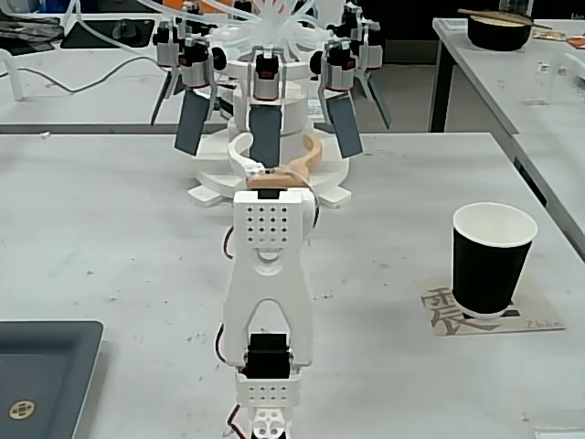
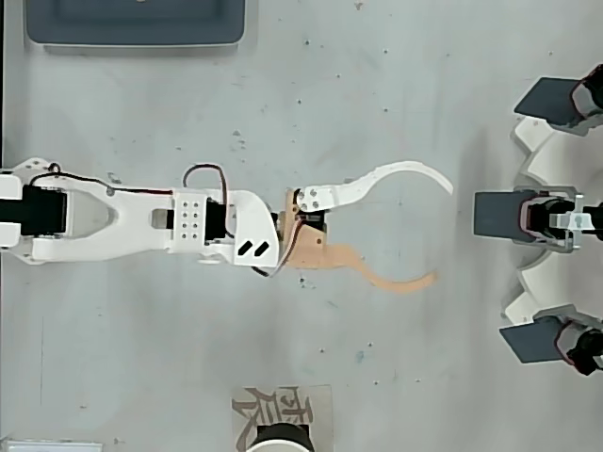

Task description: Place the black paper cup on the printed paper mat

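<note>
Room first: I've got bare grey desk (image 2: 396,85) all round the arm in the overhead view, with nothing between the hand (image 2: 438,231) and the white fixture (image 2: 556,221) with dark panels that crowds the right edge of that view. A dark grey tray (image 2: 141,33) sits up along the top edge, well clear of the arm. In the fixed view that tray (image 1: 41,370) shows at the near left corner, and the desk's right edge runs just past the mat.

Hand now: it's stretched out mid-desk, the white finger (image 2: 396,174) and the tan finger (image 2: 396,281) curved wide apart with nothing between them. I see only open desk in the gap.

Cup next: the black paper cup (image 1: 492,259) stands upright on the printed paper mat (image 1: 448,313) by the right edge in the fixed view, well apart from the hand. In the overhead view I catch only part of its black side, its white rim (image 2: 280,438) and the mat (image 2: 281,405) at the bottom edge, off to the arm's side.
</note>
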